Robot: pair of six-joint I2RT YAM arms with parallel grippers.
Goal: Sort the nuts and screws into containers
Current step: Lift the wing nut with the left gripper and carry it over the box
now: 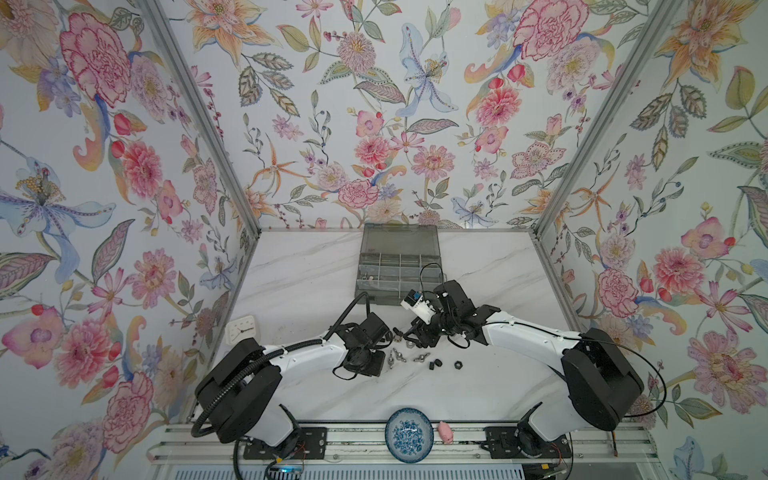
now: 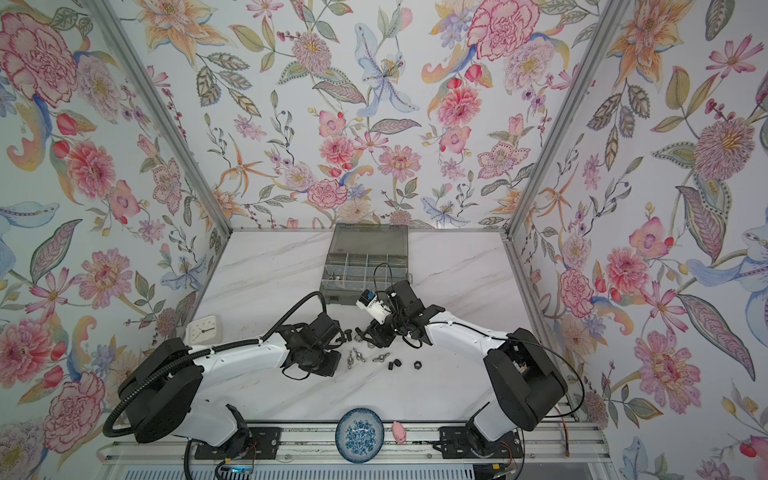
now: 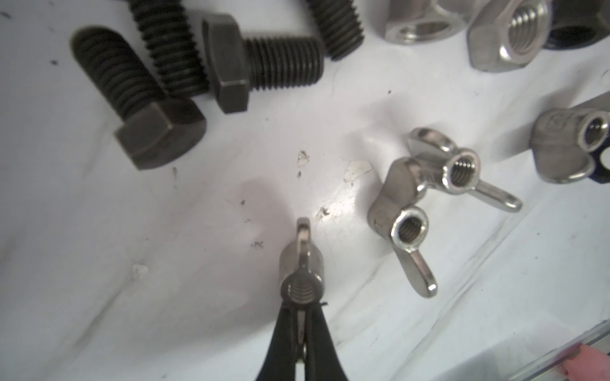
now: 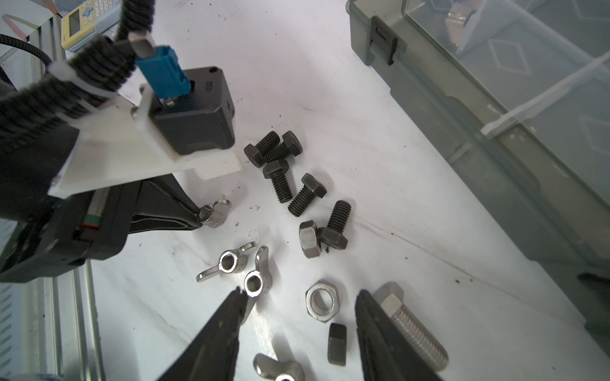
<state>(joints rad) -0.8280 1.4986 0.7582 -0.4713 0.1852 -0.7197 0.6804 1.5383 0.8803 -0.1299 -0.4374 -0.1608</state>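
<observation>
My left gripper [image 3: 302, 305] is shut on a silver wing nut [image 3: 302, 270], pinching one ear just above the white tabletop; the right wrist view shows the same gripper [image 4: 199, 216] and nut [image 4: 216, 212]. Black screws [image 3: 138, 99] [image 4: 280, 158] lie in a loose cluster beside it. My right gripper [image 4: 302, 295] stands open over a silver hex nut [image 4: 321, 303], with two wing nuts [image 4: 257, 277] by one finger and a silver screw [image 4: 412, 330] outside the other. A black hex nut [image 4: 336, 343] lies between the fingers. The grey organizer box [image 1: 399, 266] [image 2: 365, 266] holds the containers and stands open behind.
A blue-and-white bowl [image 1: 409, 434] and a small pink object [image 1: 446, 432] sit at the front rail. A white clock [image 1: 241, 328] rests by the left wall. More wing nuts [image 1: 392, 355] and black hex nuts [image 1: 434, 365] lie scattered between the two arms.
</observation>
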